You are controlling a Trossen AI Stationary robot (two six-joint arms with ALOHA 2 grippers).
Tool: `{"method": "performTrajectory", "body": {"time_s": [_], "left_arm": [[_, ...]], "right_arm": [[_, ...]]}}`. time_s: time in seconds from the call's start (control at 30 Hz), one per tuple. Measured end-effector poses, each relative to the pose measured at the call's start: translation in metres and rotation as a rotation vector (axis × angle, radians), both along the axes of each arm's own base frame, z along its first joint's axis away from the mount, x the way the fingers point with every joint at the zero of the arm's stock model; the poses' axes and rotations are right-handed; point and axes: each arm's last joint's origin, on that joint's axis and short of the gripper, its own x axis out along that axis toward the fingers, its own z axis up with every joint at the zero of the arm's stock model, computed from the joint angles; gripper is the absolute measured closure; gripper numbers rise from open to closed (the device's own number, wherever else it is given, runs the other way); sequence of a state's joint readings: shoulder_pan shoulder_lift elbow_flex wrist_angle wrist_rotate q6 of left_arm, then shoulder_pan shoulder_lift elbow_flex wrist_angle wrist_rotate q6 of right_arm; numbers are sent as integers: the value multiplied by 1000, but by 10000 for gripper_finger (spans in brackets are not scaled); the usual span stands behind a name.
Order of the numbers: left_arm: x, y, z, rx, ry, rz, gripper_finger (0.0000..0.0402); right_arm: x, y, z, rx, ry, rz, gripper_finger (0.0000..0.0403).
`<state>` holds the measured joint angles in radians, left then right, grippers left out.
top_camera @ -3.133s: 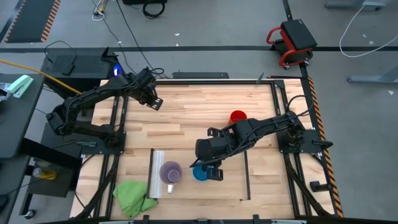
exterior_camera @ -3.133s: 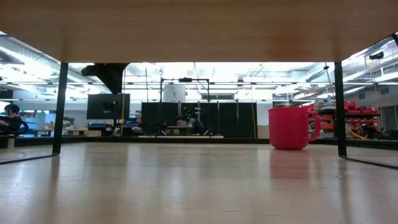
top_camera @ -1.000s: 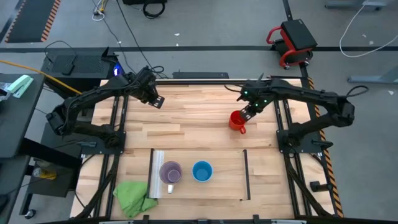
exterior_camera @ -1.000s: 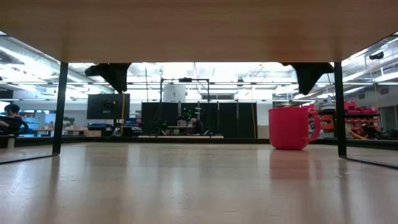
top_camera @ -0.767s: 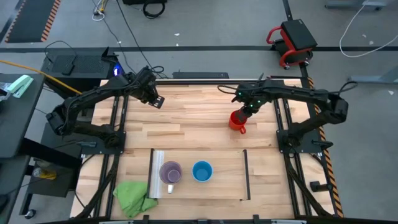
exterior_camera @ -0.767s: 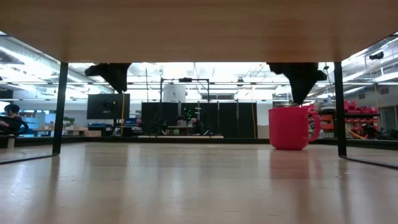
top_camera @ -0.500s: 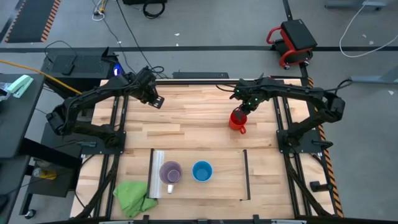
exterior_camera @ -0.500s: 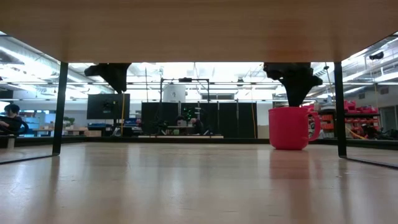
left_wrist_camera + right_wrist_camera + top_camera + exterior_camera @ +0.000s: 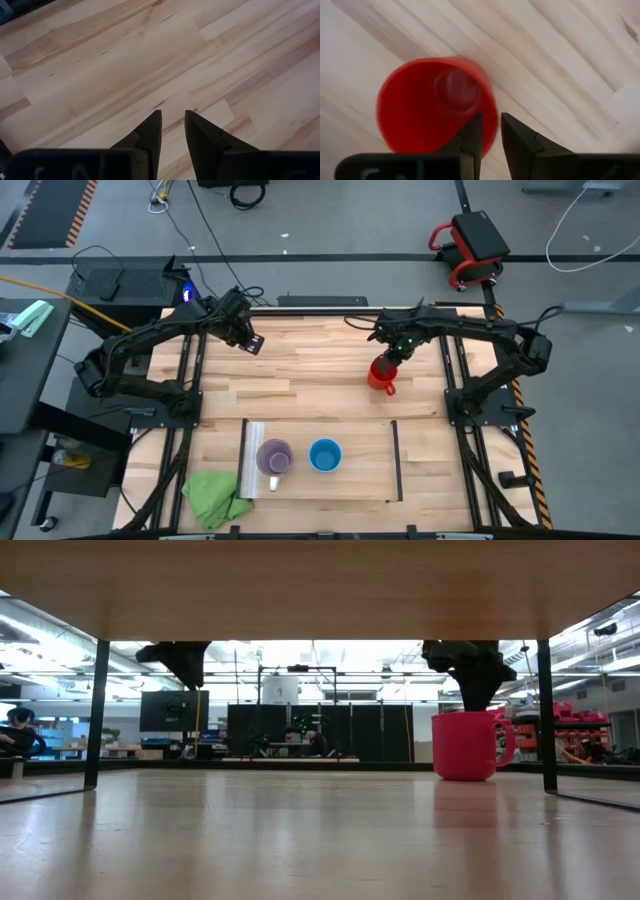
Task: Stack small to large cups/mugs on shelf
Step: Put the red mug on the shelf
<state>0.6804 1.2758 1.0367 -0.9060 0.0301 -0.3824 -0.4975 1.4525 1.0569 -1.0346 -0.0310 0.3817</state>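
Observation:
The red mug (image 9: 379, 373) (image 9: 465, 745) stands upright on its base on the tabletop, right of centre, its handle toward the near edge. My right gripper (image 9: 392, 355) (image 9: 472, 698) hovers just above its rim. In the right wrist view the right gripper (image 9: 491, 120) is narrowly open over the rim of the red mug (image 9: 430, 107). The purple mug (image 9: 274, 457) and the blue mug (image 9: 324, 455) stand side by side on the shelf (image 9: 365, 470). My left gripper (image 9: 250, 343) (image 9: 173, 117) waits over bare wood at the far left, with a narrow gap.
A green cloth (image 9: 215, 495) lies at the near left corner, beside the shelf's silvery strip (image 9: 252, 460). Bare tabletop (image 9: 310, 380) spreads between the two arms. The shelf's right part, up to its dark strip (image 9: 397, 462), holds nothing. Metal frame rails run along the table's sides.
My right gripper has moved well toward the table's far edge and somewhat to the right and come down over the red mug, ending just above its rim. The mugs have stayed where they were.

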Motion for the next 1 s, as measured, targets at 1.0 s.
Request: {"method": "performTrajectory", "body": {"time_s": [1.0], "left_arm": [[0, 0, 0, -3, 3, -4, 303]], "right_arm": [[4, -1, -3, -8, -8, 2, 328]]}}
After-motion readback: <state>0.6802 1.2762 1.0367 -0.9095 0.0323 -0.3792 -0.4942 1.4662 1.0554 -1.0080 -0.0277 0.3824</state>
